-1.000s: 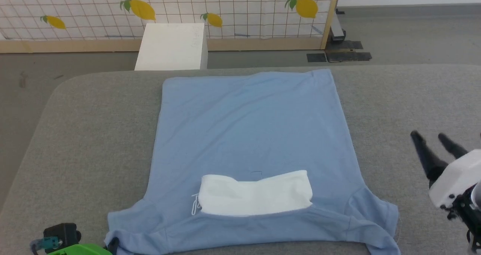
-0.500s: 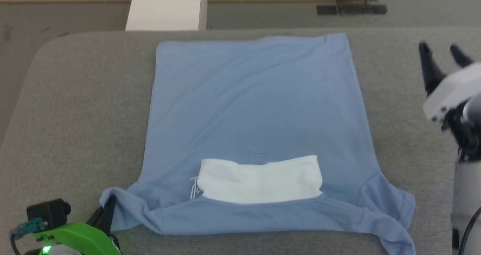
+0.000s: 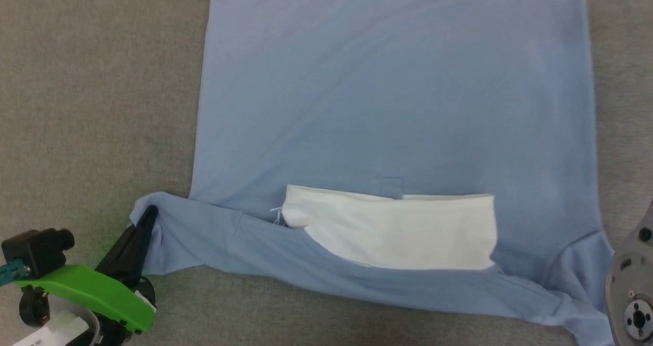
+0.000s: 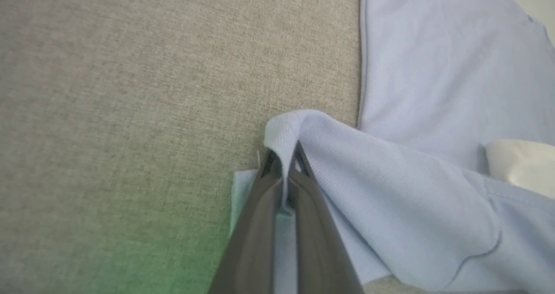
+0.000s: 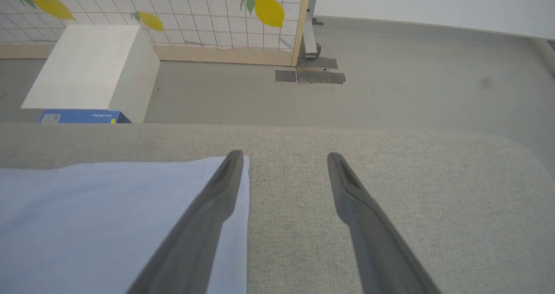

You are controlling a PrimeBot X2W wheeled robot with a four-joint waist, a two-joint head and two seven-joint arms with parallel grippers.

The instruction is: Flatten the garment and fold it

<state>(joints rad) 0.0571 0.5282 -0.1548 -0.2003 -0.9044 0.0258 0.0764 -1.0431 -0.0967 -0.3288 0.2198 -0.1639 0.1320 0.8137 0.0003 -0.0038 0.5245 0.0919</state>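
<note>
**Left sleeve pinched; shirt runs 6-to-12 away from me**

Nearest me, the left gripper (image 3: 149,214) is clamped on the bunched tip of the left sleeve (image 3: 173,231), at the shirt's 8 o'clock corner. Its wrist view agrees: fingers closed, cloth draped over both tips.

From that grip the shirt (image 3: 387,91) lies toward 1–2 o'clock, mostly flat on the grey table (image 3: 92,80). Its long axis runs 6 to 12, with the white collar (image 3: 403,231) at the 6 end and the hem at the 12 end. The right sleeve (image 3: 576,264) is rumpled at 5 o'clock.

Farther out, the right gripper (image 5: 282,157) is spread wide and holds nothing. It sits at the far right hem corner (image 5: 204,172), left finger over the cloth edge, right finger over bare table. I can't tell whether it touches.

My read: the left arm owns the sleeve. I'd draw it toward 9 to flatten, then carry it toward 3 to fold. The right arm is nearer for the hem corner.
</note>
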